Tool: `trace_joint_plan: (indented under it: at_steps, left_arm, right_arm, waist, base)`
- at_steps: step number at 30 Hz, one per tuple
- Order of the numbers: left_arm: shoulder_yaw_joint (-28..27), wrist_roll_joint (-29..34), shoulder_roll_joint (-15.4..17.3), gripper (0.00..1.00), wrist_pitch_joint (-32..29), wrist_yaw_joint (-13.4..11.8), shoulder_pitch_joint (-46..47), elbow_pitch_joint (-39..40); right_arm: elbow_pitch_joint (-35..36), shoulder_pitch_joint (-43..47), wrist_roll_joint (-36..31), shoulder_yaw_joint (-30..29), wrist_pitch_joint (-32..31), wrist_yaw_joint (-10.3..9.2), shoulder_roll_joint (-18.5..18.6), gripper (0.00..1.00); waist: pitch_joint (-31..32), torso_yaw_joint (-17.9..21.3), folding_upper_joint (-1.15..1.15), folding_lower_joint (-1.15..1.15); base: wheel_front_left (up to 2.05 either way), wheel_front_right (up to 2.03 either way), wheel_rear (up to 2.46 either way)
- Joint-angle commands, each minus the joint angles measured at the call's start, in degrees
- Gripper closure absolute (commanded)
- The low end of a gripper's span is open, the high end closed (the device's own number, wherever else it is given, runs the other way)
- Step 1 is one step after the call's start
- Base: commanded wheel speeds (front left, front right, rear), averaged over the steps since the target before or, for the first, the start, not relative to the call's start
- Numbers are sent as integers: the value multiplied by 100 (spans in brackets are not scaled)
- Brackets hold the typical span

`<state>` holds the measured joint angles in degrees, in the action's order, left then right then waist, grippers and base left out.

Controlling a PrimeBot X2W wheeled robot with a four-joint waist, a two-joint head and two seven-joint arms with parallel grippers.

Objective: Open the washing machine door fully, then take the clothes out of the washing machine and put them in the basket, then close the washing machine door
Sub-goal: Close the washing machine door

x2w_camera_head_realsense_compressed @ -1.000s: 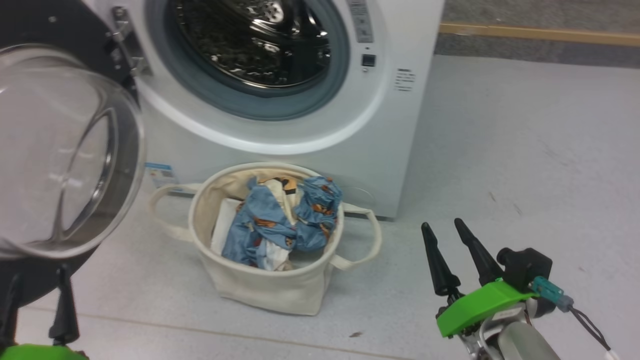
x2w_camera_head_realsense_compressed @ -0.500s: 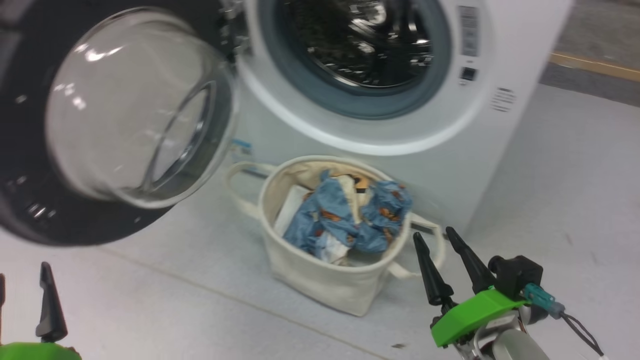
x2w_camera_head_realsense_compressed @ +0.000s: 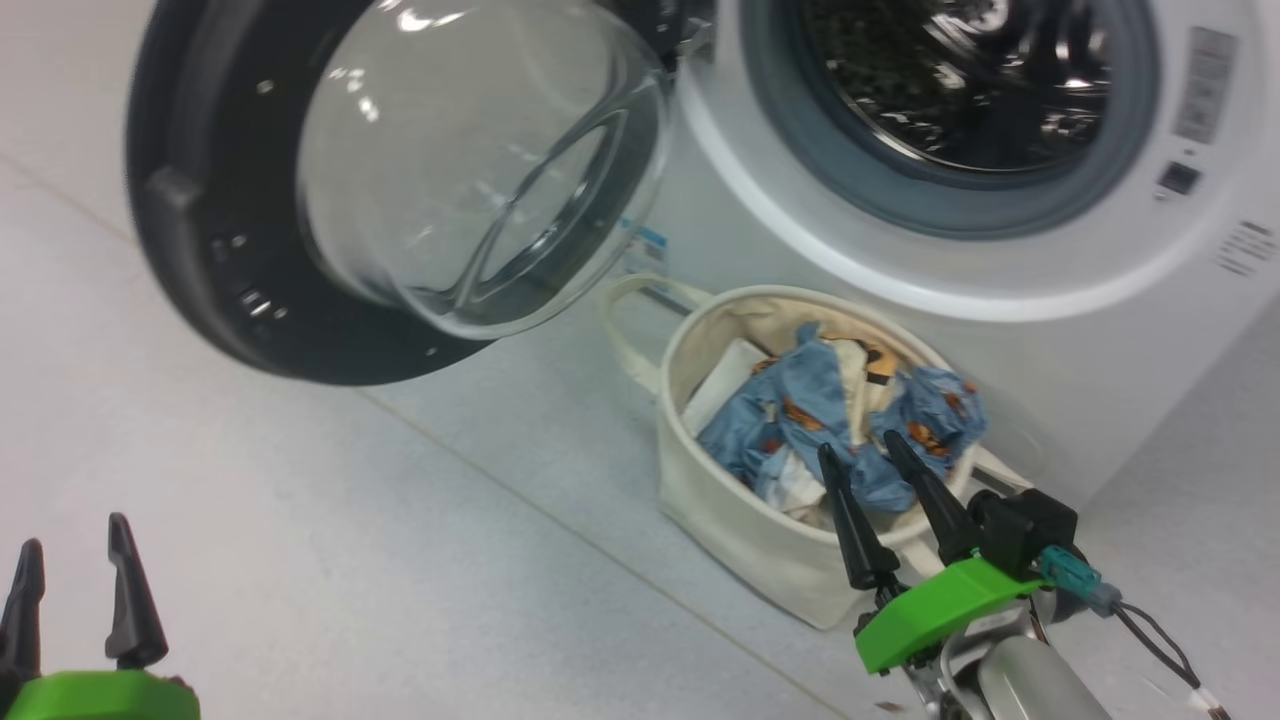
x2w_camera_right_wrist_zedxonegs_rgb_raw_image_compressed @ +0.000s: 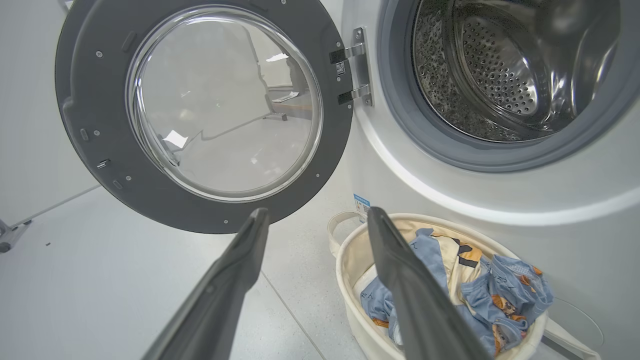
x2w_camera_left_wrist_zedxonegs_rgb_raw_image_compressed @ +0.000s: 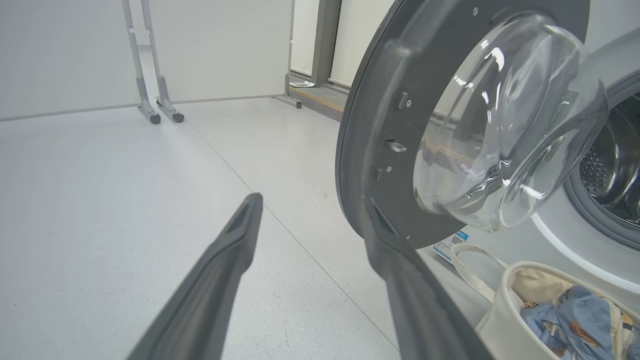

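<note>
1. The washing machine door (x2w_camera_right_wrist_zedxonegs_rgb_raw_image_compressed: pixel 75 115) stands swung wide open on its hinge (x2w_camera_right_wrist_zedxonegs_rgb_raw_image_compressed: pixel 356 67) at the left of the washing machine (x2w_camera_head_realsense_compressed: pixel 1000 330). Its clear domed glass bulges outward, and its dark rim hangs above the pale floor (x2w_camera_head_realsense_compressed: pixel 350 560).
2. Inside the grey rubber ring (x2w_camera_right_wrist_zedxonegs_rgb_raw_image_compressed: pixel 400 130), the perforated steel drum (x2w_camera_right_wrist_zedxonegs_rgb_raw_image_compressed: pixel 500 75) shows bare, shiny metal.
3. The basket (x2w_camera_head_realsense_compressed: pixel 740 530) sits on the floor just in front of the machine, below the round opening. One looped handle reaches toward the small blue label sticker (x2w_camera_right_wrist_zedxonegs_rgb_raw_image_compressed: pixel 361 206).
4. The clothes (x2w_camera_head_realsense_compressed: pixel 800 420) lie bunched inside the basket, light-blue fabric with orange-brown figures and cream parts. A flat white sheet (x2w_camera_head_realsense_compressed: pixel 725 380) lies beside them against the basket's inner wall.
5. The left gripper (x2w_camera_head_realsense_compressed: pixel 74 533) is low at the lower left of the head view, over bare floor. Its two dark fingers are spread apart with nothing between them. In its wrist view the door's rim rises just beyond one finger.
6. The right gripper (x2w_camera_head_realsense_compressed: pixel 858 442) hovers at the basket's near side, fingers parted and empty. Its tips cross the basket rim in the head view, and whether they touch the fabric cannot be told.
</note>
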<state>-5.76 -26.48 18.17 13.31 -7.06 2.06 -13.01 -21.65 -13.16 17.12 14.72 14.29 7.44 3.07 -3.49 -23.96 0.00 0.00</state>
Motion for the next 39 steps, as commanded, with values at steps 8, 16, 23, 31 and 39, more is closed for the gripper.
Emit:
trace_joint_plan:
  at_steps: [8, 16, 23, 31, 39]
  left_arm:
    - [-266, -48, 54, 0, 127, -19, 376, 52]
    - [-455, -87, 96, 0, 149, -35, 288, 114]
    - [-533, -197, 172, 0, 144, 53, 252, 73]
    - [-923, -1009, 371, 100, -210, 504, 536, -120]
    - [-1516, -2603, 877, 100, -1288, 1229, 1304, -828]
  right_arm:
    - [179, -239, -19, 182, 71, 5, -19, 0]
    - [176, -194, 90, 245, 71, 5, -19, 0]
    - [166, -106, 147, 259, 71, 5, -19, 0]
    - [168, -64, 92, 260, 71, 5, -19, 0]
    - [98, -176, -113, 298, 71, 5, -19, 0]
  waist:
    - [25, -432, 0, 0]
    - [134, -423, 0, 0]
    - [238, -386, 0, 0]
    - [248, -338, 0, 0]
    - [20, -178, 0, 0]
  base:
    - [0, 0, 0]
    - [0, 0, 0]
    - [0, 0, 0]
    - [0, 0, 0]
    - [0, 0, 0]
